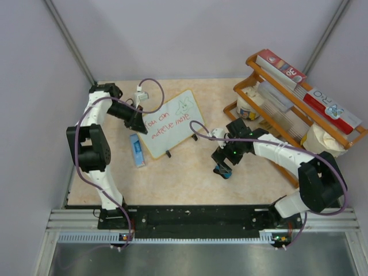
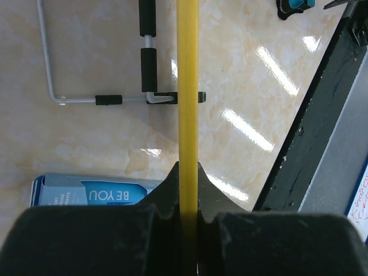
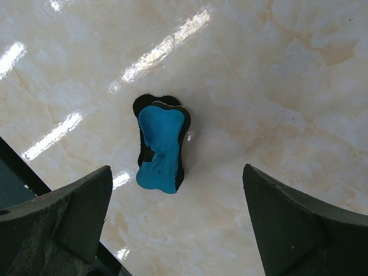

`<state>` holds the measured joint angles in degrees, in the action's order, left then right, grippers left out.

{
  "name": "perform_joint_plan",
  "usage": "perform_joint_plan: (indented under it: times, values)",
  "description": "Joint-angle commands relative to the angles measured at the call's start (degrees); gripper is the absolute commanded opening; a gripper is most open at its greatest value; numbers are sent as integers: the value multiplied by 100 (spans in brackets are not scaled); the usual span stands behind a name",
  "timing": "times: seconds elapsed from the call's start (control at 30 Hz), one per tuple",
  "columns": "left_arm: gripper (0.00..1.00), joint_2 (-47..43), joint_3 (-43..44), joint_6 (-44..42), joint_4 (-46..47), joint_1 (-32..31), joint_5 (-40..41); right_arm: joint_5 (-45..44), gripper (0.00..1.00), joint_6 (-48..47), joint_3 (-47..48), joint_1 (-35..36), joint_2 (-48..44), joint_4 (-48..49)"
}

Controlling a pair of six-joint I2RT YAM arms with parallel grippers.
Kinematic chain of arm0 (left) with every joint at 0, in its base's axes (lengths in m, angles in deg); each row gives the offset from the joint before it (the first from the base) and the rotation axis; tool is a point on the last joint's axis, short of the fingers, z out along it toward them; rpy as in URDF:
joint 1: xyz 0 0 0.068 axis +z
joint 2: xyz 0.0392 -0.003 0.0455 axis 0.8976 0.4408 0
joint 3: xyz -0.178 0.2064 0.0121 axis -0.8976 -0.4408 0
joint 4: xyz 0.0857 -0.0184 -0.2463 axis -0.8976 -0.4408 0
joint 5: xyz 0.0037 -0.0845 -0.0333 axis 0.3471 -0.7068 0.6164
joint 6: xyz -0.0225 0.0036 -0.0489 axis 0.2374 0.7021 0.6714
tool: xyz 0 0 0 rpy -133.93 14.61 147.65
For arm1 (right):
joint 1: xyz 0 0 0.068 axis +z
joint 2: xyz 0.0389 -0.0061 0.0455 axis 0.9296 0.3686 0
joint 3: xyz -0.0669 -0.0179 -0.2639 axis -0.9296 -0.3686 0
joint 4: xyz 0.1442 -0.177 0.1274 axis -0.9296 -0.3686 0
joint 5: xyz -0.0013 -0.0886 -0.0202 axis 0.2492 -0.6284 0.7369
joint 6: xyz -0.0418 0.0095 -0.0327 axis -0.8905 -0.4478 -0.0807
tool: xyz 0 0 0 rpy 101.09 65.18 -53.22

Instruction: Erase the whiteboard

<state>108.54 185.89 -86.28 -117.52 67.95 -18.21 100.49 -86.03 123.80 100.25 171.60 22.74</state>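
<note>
Left wrist cam: board (image 2: 187, 86) shows edge-on only, face hidden, top cut off. Box (image 2: 92, 192) is half behind left fingers (image 2: 86, 241), eraser (image 2: 295, 4) clipped at top edge. Top cam: eraser mostly under right gripper (image 1: 223, 165), writing (image 1: 168, 122) too small to read properly tbh.

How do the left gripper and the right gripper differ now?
The left gripper is shut on the yellow frame of the whiteboard; the right gripper is open and holds nothing. The left gripper is at the board's edge; the right gripper hangs over the blue eraser. Both have black fingers.
</note>
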Motion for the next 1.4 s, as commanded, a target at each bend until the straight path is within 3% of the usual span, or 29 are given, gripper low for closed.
perform_joint_plan:
  times: [0.0,0.17,0.37,1.17,1.37]
  values:
    - [0,80,230,-326,-528,-32,199,-29,93,13,11,108,17,129]
    - [0,45,178,-256,-423,-49,278,6,93,22,11,213,69,129]
    - [15,-26,178,-168,-335,-67,304,-161,90,66,-33,398,96,199]
    - [27,-157,107,-45,-185,-49,304,-768,49,294,-103,802,614,516]
    - [29,-166,116,-63,-185,-49,322,-785,45,329,-112,864,685,516]
